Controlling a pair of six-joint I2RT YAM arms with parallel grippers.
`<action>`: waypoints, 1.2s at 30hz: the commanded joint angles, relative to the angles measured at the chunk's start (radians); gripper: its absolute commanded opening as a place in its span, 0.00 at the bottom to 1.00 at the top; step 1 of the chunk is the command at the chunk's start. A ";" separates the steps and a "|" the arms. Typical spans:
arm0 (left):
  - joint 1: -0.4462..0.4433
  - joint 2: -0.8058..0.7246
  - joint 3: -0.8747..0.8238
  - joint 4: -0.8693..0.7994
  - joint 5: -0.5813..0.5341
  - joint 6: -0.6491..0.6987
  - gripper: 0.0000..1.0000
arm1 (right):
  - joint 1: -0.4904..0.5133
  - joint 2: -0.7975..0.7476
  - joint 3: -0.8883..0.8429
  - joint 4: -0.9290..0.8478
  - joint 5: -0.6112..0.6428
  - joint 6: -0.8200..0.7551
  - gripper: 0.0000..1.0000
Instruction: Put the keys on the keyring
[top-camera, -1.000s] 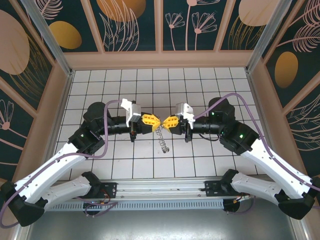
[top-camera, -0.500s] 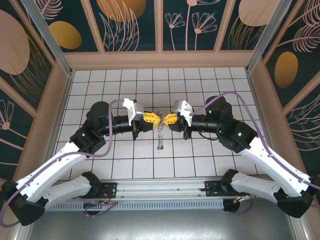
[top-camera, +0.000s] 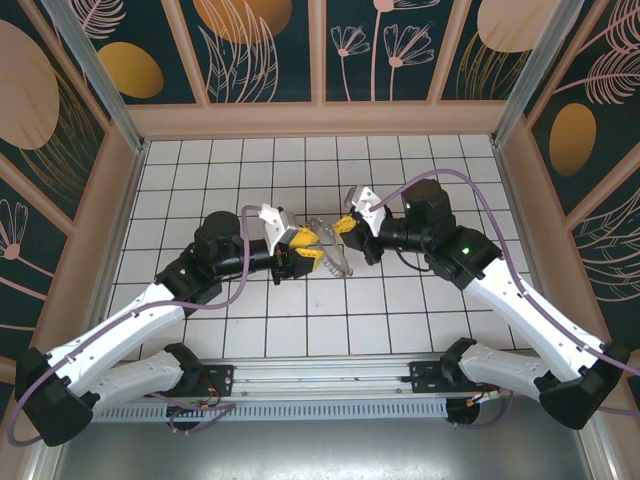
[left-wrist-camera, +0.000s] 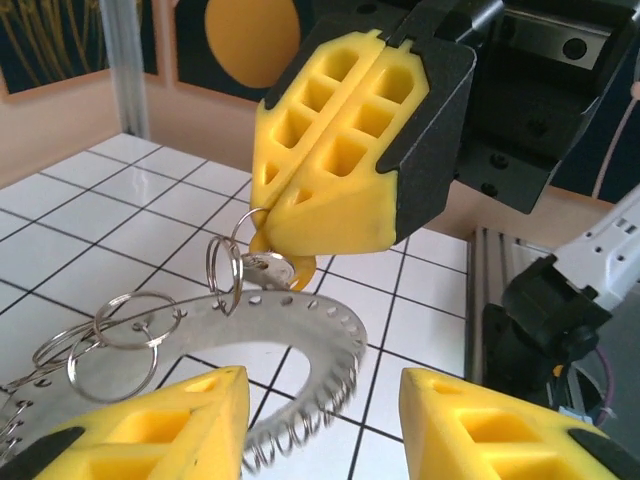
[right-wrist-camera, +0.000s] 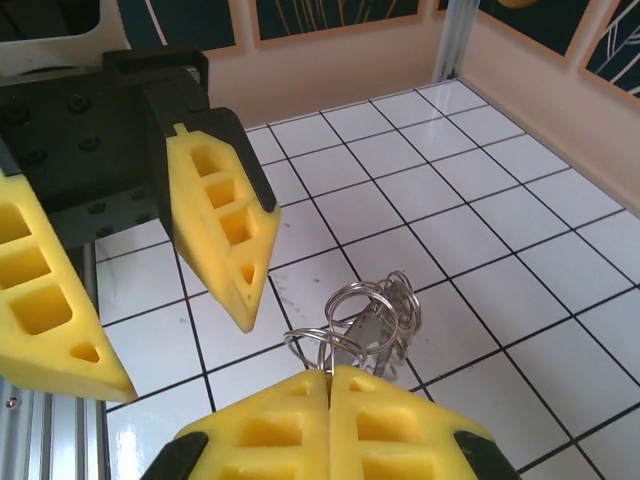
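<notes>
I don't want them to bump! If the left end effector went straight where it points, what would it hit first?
Probably the keyring, sitting between its open fingers; right behind that, the shut right end effector. Depth is hard to judge.

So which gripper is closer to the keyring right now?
Right. The right gripper is shut on the rim of the keyring. The left gripper is open, its fingers spread either side of the ring's near edge without gripping it.
</notes>
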 joint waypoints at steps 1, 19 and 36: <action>-0.001 -0.026 -0.018 0.020 -0.096 -0.028 0.45 | -0.010 0.040 0.038 0.002 0.041 0.023 0.00; 0.000 -0.127 -0.185 -0.019 -0.551 -0.167 0.67 | -0.048 0.486 0.179 0.233 0.156 0.216 0.00; -0.001 -0.065 -0.197 0.070 -0.495 -0.206 0.82 | -0.085 0.523 -0.060 0.407 0.137 0.386 0.00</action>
